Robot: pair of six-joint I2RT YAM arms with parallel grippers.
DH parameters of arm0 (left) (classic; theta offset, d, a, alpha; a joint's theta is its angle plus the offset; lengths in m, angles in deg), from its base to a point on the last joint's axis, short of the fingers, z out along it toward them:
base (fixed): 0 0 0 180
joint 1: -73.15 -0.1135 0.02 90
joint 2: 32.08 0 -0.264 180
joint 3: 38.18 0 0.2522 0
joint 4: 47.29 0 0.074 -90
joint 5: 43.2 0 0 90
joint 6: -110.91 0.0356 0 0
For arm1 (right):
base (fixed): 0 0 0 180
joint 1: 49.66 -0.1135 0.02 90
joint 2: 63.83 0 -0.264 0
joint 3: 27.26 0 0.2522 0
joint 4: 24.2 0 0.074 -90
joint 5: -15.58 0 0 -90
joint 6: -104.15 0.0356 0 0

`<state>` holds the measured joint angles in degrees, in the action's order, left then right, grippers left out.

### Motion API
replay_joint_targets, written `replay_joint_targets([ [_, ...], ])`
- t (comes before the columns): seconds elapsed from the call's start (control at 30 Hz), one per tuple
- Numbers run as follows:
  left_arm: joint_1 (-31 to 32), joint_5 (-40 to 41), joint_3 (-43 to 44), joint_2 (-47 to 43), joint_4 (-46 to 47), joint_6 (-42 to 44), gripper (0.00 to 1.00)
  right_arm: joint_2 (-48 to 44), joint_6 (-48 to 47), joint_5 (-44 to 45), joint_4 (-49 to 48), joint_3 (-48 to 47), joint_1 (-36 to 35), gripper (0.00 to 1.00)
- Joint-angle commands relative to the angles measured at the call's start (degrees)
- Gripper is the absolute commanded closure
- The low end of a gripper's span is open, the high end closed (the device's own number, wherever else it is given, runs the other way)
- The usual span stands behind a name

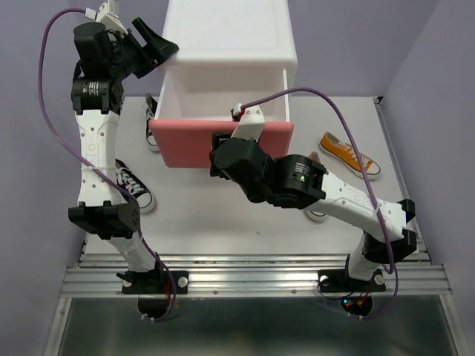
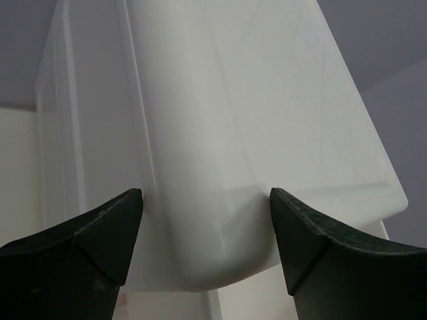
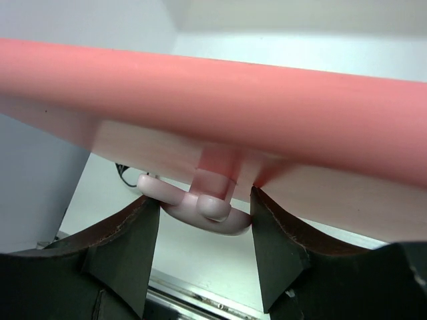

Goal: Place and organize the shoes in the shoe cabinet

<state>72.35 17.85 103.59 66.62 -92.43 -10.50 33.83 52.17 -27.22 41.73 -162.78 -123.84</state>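
Now your right gripper [image 3: 203,197] pinches the bunny knob [image 3: 200,210] on the upper drawer [image 1: 223,144] of the shoe cabinet [image 1: 226,37]. The drawer's travel runs straight toward the arm bases. Your left gripper [image 2: 205,193] is closed on the cabinet's left corner, holding it. An orange shoe [image 1: 349,154] lies right of the drawer, a black shoe [image 1: 133,185] left.

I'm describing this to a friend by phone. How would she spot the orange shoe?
Start at the white shoe cabinet at the back of the table, its pink drawer pulled open. Right of that drawer front, on the white tabletop, lies the orange sneaker with white laces and sole. Its orange canvas sets it apart from the black sneakers left of the cabinet.
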Motion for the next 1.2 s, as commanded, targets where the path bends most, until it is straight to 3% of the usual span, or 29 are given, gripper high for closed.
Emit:
replay_joint_targets([
  [0.0, 0.45, 4.51, -4.16, 3.35, -11.87, 4.35, 0.14, -2.92, 9.77, 0.96, 6.19, 0.02, -2.81, 0.99],
  [0.23, 0.45, 5.57, -4.78, 3.08, -11.87, 4.26, 0.14, -5.82, 16.12, 2.20, 13.14, 3.54, -5.55, 0.99],
  [0.67, 0.45, 7.50, -5.22, 3.17, -11.69, 3.91, 0.14, -10.39, 21.22, -2.28, 14.46, 8.02, -10.11, 0.99],
  [0.93, 0.45, 9.43, -5.66, 2.38, -11.78, 3.47, 0.14, -8.11, 20.95, -3.87, 17.62, 4.59, -12.22, 0.99],
  [1.17, 0.45, 11.11, -9.08, -0.16, -10.03, 2.94, 0.14, -11.09, 24.74, -6.07, 15.70, 9.87, -13.37, 0.99],
])
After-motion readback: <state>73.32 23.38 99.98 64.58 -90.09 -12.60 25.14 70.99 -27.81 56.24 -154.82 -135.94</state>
